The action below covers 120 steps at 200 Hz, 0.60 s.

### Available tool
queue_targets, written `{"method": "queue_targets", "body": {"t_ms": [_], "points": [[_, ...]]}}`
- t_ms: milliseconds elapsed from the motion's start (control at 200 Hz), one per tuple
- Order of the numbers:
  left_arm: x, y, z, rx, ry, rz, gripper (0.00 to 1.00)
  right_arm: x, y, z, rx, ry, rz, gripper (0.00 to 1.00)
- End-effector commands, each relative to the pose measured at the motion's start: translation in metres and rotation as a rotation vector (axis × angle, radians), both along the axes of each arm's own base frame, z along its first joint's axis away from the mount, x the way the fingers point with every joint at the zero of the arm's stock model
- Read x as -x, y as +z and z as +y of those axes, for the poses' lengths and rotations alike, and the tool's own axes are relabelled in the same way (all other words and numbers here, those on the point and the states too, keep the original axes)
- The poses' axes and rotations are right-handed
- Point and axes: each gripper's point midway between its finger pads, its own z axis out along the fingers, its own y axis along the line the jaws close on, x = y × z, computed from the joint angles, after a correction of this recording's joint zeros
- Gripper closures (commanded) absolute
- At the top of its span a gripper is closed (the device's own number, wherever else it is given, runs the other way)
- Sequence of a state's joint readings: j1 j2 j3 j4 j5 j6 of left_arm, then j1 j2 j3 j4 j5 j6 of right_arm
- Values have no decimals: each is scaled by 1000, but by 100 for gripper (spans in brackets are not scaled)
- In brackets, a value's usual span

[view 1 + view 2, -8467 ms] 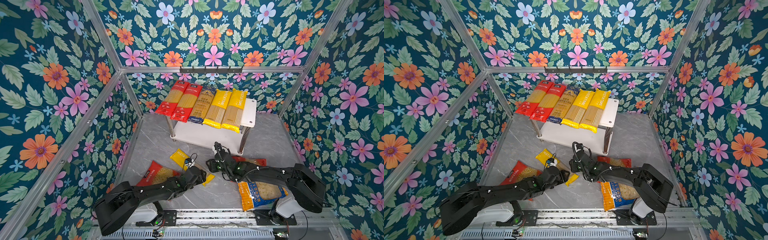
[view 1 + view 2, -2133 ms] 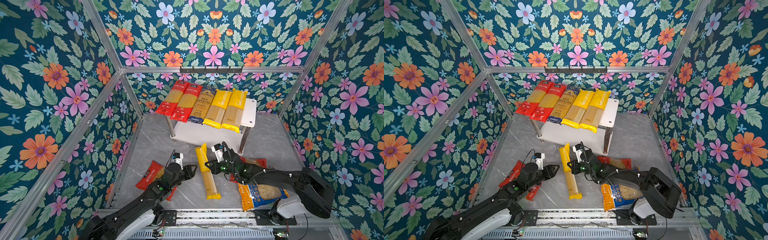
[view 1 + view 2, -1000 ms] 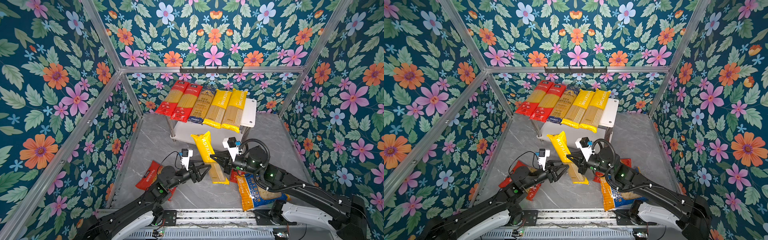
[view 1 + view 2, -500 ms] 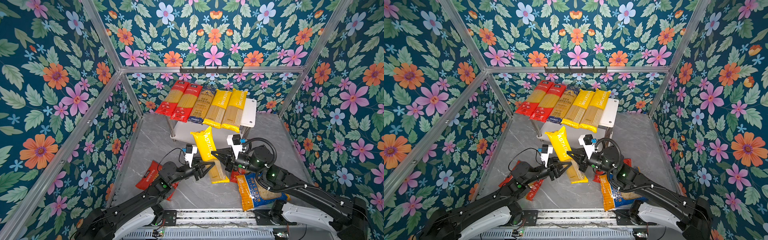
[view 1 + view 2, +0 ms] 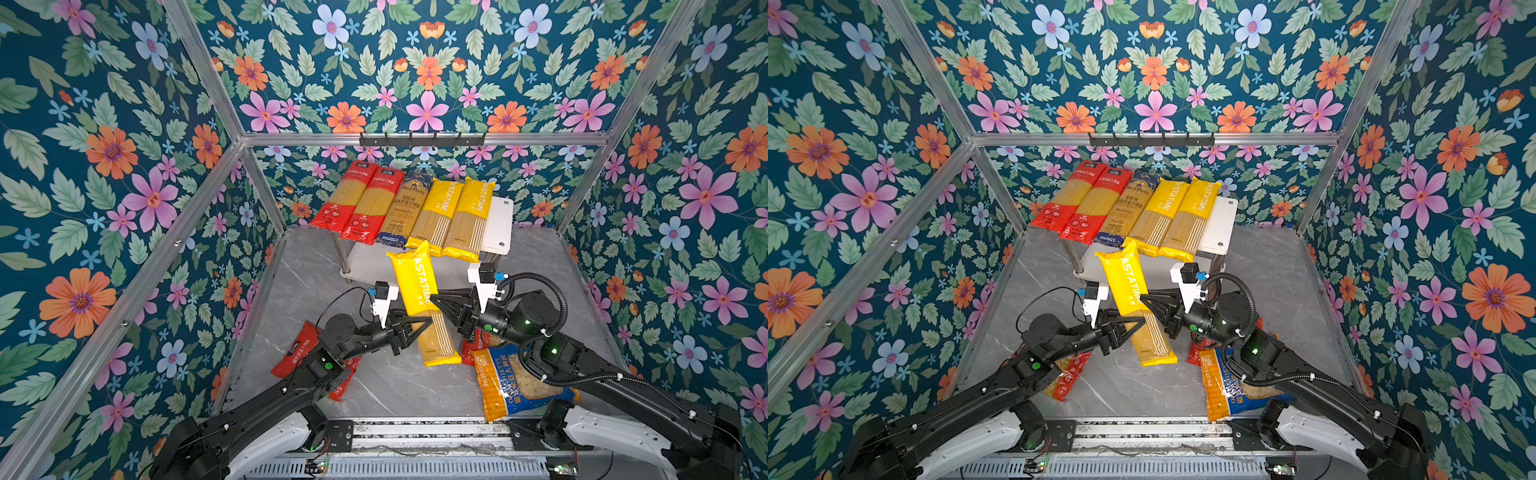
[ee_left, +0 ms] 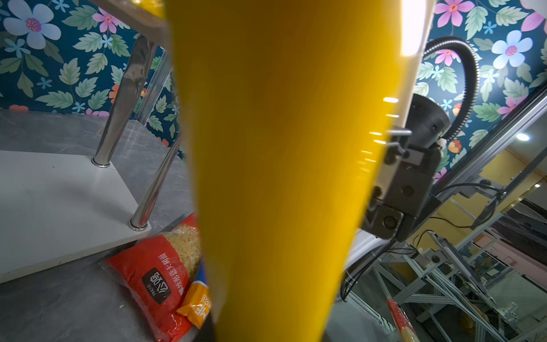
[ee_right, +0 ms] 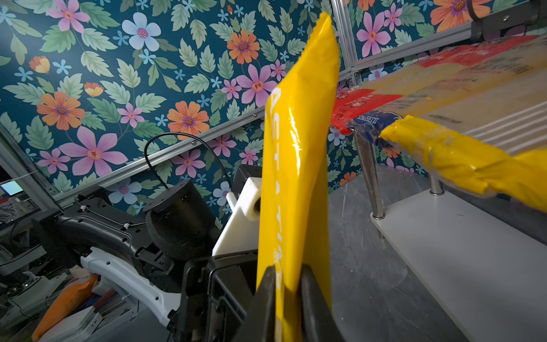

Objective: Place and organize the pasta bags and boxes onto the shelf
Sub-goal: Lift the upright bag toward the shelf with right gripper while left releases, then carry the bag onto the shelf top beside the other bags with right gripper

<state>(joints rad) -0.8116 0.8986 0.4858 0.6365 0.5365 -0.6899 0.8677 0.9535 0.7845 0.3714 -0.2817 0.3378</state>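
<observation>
A yellow PASTATIME pack (image 5: pixel 415 282) (image 5: pixel 1125 282) hangs tilted in the air in front of the shelf (image 5: pixel 496 224). My left gripper (image 5: pixel 422 326) is shut on its left side. That pack (image 6: pixel 281 148) fills the left wrist view and hides the jaws. From the right, my right gripper (image 5: pixel 436 301) (image 7: pixel 288 272) has a finger on each side of the pack's edge. The shelf's top tier carries two red packs (image 5: pixel 353 199), a navy one (image 5: pixel 409 208) and two yellow ones (image 5: pixel 453 216).
On the floor lie a red macaroni bag (image 5: pixel 297 349) under my left arm, a second red bag (image 5: pixel 471 351) and a blue-orange shells bag (image 5: pixel 511 386) under my right arm. A black hook rail (image 5: pixel 422 139) hangs on the back wall. The shelf's lower tier (image 6: pixel 59 201) is bare.
The yellow pack has risen well off the floor and stands more upright. My left gripper has moved right onto its side and closed on it. The right arm has risen well up too.
</observation>
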Motion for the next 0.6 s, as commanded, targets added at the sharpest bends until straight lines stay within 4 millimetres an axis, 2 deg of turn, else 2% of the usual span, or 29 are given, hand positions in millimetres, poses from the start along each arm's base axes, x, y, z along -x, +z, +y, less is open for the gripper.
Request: {"method": "queue_targets", "body": {"t_ms": [0,145,380,520,595], "points": [[-11,23,5,38,72,-42,84,3,-2,-3,8,8,10,72],[-15,35,5,27,91,-45,85,1,-15,-12,34,-12,40,58],[-17,69,8,49,110,-83,86,-1,-51,-18,137,-22,168,35],[-19,84,8,62,115,-107,86,0,-65,-14,167,-1,218,28],[-20,89,7,67,113,-112,86,1,-67,-13,166,6,224,27]]}}
